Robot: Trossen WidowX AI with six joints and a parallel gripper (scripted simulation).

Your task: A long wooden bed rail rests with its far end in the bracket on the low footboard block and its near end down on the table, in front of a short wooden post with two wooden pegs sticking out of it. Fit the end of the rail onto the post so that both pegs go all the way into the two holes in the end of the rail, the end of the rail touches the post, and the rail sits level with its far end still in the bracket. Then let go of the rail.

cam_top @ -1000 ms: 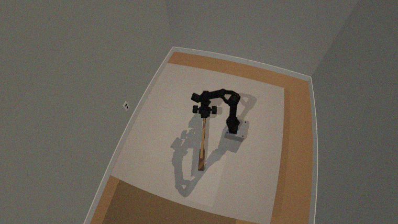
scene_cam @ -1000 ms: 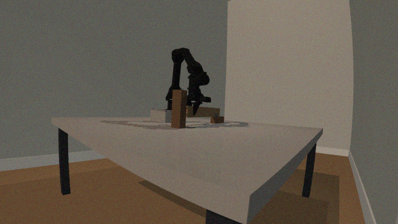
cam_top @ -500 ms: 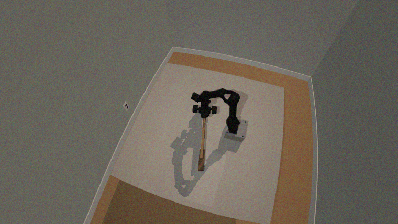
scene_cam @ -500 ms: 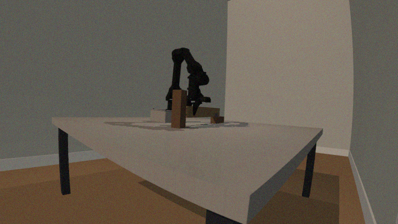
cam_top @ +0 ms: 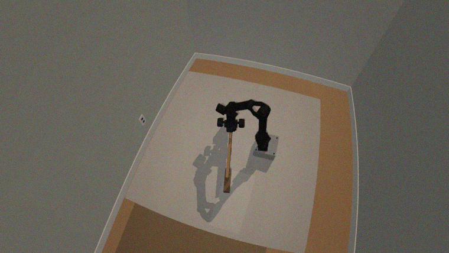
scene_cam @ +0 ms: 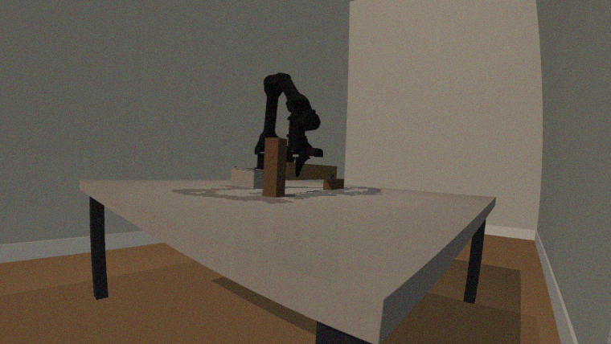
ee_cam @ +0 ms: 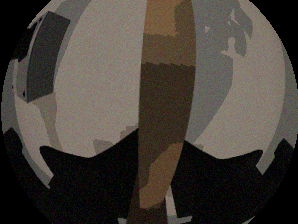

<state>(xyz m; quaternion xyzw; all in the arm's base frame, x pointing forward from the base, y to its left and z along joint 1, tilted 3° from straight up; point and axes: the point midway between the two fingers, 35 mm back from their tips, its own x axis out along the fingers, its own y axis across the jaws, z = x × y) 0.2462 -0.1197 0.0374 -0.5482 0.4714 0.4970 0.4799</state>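
Observation:
The wooden rail (cam_top: pixel 228 153) (scene_cam: pixel 316 171) (ee_cam: pixel 167 95) runs from the gripper to the low footboard block (cam_top: pixel 226 187) (scene_cam: pixel 333 184), where its far end rests. It looks about level, its near end raised off the table. My gripper (cam_top: pixel 231 129) (scene_cam: pixel 298 169) (ee_cam: pixel 153 133) is shut on the rail close to its near end. The upright post (scene_cam: pixel 273 167) stands at that end and hides it in the exterior view; in the top view the gripper covers the post. The pegs, the holes and any gap between rail and post are hidden. The bracket's inside cannot be made out.
The arm's pale base (cam_top: pixel 266 153) (scene_cam: pixel 247 178) (ee_cam: pixel 42 57) stands on the table (cam_top: pixel 282 201) (scene_cam: pixel 256 239) to one side of the rail. The arm arches over from it. Shadows of the arm lie on the table around the rail.

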